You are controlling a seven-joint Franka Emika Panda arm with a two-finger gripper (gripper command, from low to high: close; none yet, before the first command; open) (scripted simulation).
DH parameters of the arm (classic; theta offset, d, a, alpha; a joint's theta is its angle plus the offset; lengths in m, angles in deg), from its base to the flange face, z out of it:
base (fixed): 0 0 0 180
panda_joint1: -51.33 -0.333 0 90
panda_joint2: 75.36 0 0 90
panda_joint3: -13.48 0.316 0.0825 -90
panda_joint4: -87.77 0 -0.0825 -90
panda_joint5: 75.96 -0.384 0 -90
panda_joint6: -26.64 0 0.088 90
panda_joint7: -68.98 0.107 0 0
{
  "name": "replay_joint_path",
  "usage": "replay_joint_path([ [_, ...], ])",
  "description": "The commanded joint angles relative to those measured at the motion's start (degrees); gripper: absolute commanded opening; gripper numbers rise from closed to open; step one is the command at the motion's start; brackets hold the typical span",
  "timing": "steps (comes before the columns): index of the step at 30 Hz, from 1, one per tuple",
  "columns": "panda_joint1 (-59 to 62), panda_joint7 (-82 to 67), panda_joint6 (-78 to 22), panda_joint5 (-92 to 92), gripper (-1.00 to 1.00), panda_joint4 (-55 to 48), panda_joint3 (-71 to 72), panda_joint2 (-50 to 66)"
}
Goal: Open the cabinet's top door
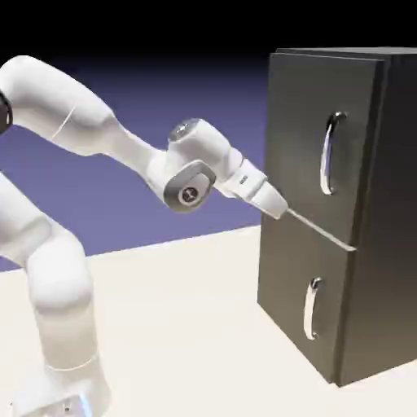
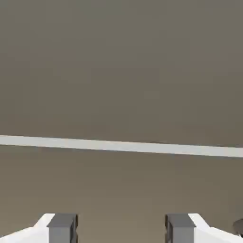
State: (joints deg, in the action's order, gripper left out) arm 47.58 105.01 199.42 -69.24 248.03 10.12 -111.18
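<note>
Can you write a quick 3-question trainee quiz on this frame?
1. True or false: the gripper grips the top door's handle.
2. The gripper's tip is nearest: A) the pale strip between the doors, B) the lower handle, C) the cabinet roof.
3. Fill in: in the hand view the fingertips stand ____ with nothing between them.

Key: 1 false; 2 A; 3 apart.

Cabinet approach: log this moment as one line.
phase: approach | gripper: jaws open, empty, at pale gap between doors | top door: shut | long handle: untouched, above and to the right of jaws | cabinet: upright
</note>
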Motion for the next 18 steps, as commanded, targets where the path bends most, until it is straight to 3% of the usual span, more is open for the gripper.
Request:
replay_joint_path([
  [1, -1.1, -2.4, -0.5, 2.5, 0.0, -0.3, -1.2, -1.2],
  [18, -20.4, -42.8, -8.2, 44.9, 0.0, -4.9, -22.4, -21.1],
])
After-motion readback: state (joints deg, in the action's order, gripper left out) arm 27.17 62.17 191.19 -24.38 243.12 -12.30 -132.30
